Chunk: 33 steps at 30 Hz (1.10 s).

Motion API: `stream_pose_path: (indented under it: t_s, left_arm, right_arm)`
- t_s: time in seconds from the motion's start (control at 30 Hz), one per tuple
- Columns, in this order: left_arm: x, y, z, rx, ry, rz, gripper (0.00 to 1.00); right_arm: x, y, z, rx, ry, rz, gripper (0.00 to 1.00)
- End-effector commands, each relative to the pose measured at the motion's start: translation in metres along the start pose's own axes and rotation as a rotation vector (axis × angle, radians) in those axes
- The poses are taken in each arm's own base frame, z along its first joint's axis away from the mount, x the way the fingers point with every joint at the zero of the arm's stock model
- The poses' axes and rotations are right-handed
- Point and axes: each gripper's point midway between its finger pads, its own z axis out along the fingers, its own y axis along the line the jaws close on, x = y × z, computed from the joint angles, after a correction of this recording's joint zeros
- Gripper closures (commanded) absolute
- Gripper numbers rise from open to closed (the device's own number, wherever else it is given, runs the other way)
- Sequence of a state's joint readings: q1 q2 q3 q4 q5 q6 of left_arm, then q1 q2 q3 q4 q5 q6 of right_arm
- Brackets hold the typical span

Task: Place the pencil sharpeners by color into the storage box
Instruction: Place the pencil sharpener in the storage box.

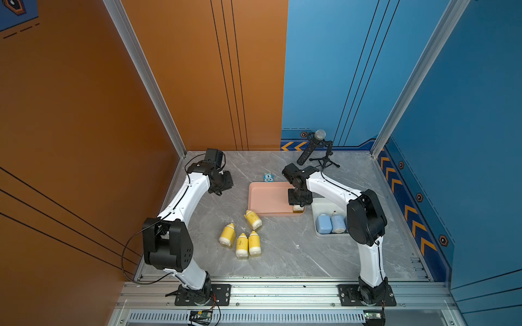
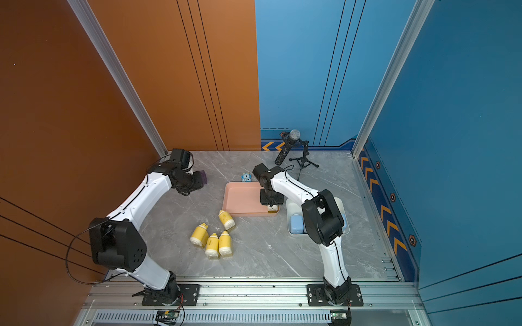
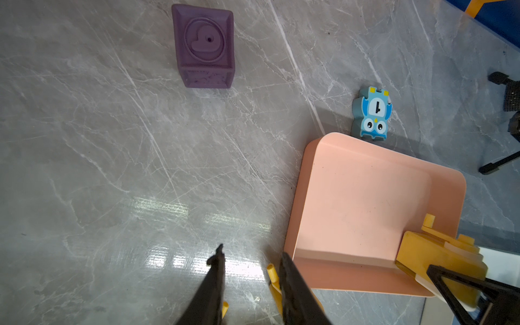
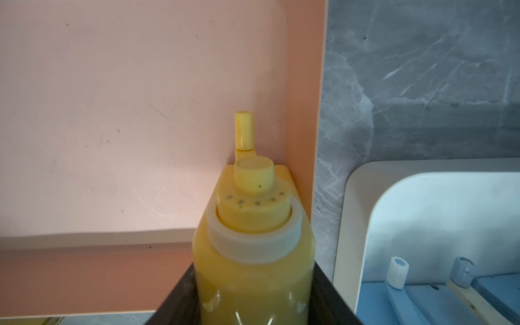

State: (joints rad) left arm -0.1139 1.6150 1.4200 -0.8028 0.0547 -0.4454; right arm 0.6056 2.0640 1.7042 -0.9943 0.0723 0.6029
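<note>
In both top views several yellow pencil sharpeners [image 1: 242, 245] [image 2: 212, 245] lie in a loose group on the grey table, near the front of the pink tray [image 1: 268, 197] [image 2: 240, 197]. My right gripper [image 1: 298, 204] [image 4: 253, 281] is opening around another yellow sharpener [image 4: 253, 239] [image 3: 439, 259], which stands in the tray's near right corner against its wall. Three light blue sharpeners [image 1: 324, 223] [image 4: 399, 273] lie in the white storage box [image 1: 317, 209] [image 4: 346, 225] just right of the tray. My left gripper [image 3: 251, 251] [image 1: 224, 183] hovers over bare table left of the tray, jaws a little apart with nothing between them.
A dark purple cube [image 3: 204, 45] [image 2: 202, 177] sits at the back left by the left gripper. A small blue owl toy [image 1: 267, 177] [image 3: 372, 115] lies just behind the tray. A microphone on a tripod [image 1: 313, 146] stands at the back wall.
</note>
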Motion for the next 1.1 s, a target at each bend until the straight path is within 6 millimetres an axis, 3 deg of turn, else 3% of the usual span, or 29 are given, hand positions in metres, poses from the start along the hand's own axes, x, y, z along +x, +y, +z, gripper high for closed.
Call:
stream_pose_path:
  t_s: [0.0,0.33,0.57,0.87,1.07]
  left_arm:
    - [0.003,0.001,0.001,0.007,0.011,-0.011,0.66]
    - [0.004,0.001,0.003,0.009,0.016,-0.013,0.66]
    - [0.003,0.001,0.003,0.008,0.014,-0.015,0.66]
    - [0.000,0.004,0.000,0.001,0.002,-0.018,0.66]
    - [-0.006,0.012,-0.006,0.000,-0.018,-0.042,0.66]
  right_arm:
    - [0.006,-0.012,0.004,0.041,0.026,-0.004,0.43]
    - [0.001,-0.014,-0.004,0.047,-0.002,-0.016,0.38]
    - [0.000,-0.014,-0.024,0.045,-0.046,-0.037,0.38]
    - [0.010,-0.002,-0.088,0.022,-0.184,-0.132,0.37]
    - [0.039,0.027,-0.136,-0.019,-0.283,-0.259,0.36]
